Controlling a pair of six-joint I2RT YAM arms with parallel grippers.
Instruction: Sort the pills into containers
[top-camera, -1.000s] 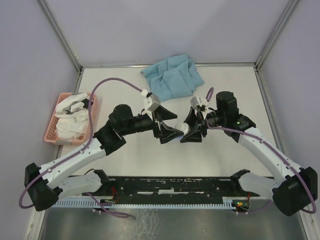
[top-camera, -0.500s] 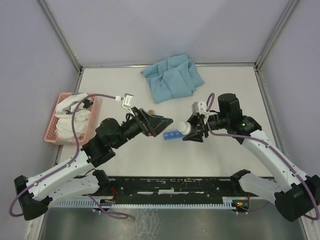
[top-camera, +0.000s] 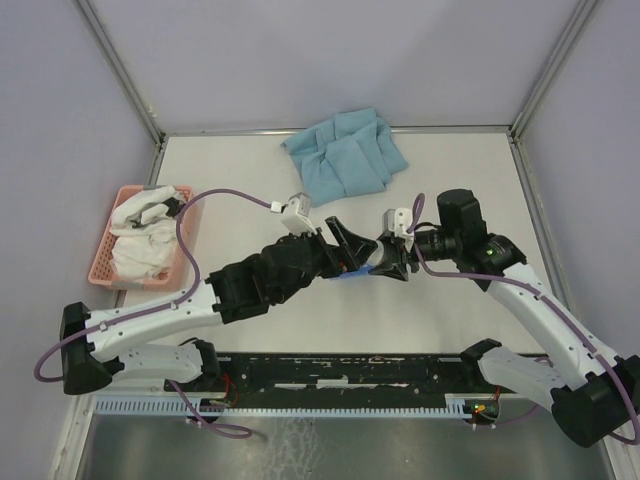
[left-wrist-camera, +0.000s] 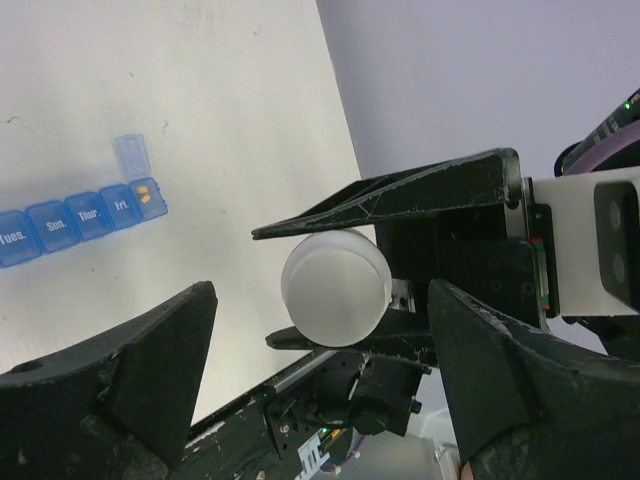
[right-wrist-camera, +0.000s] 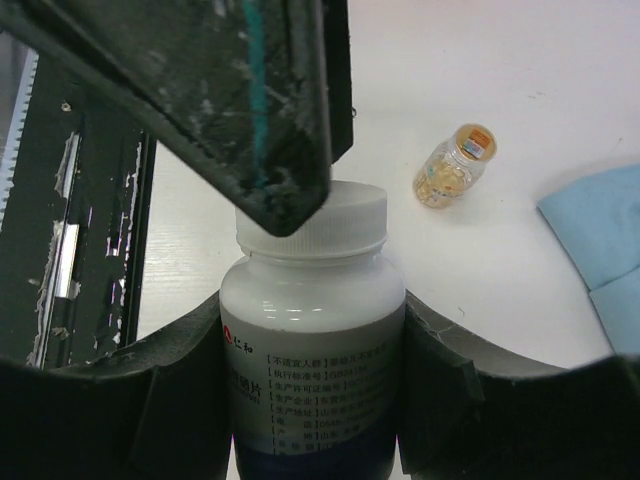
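My right gripper (right-wrist-camera: 312, 330) is shut on a white pill bottle (right-wrist-camera: 312, 350) with a white screw cap (left-wrist-camera: 335, 288), held above the table. My left gripper (left-wrist-camera: 322, 300) is open and straddles that cap, its fingers (left-wrist-camera: 150, 370) standing well clear of it on both sides. In the top view the two grippers meet at mid-table, the left gripper (top-camera: 345, 245) facing the right gripper (top-camera: 387, 262). The blue containers strip (left-wrist-camera: 75, 218) lies below them with its end lid (left-wrist-camera: 130, 155) flipped up. Orange pills (left-wrist-camera: 146, 192) sit in that end compartment. From above, only a blue sliver of the strip (top-camera: 358, 272) shows.
A small clear bottle of yellow pills (right-wrist-camera: 455, 165) lies on the table beyond the white bottle. A folded blue cloth (top-camera: 345, 155) sits at the back. A pink basket (top-camera: 103, 262) holding white cloth stands at the left edge. A black rail (top-camera: 340, 375) runs along the near edge.
The left gripper has turned almost in place and now brackets the bottle's cap. The right gripper has kept the bottle and barely moved.
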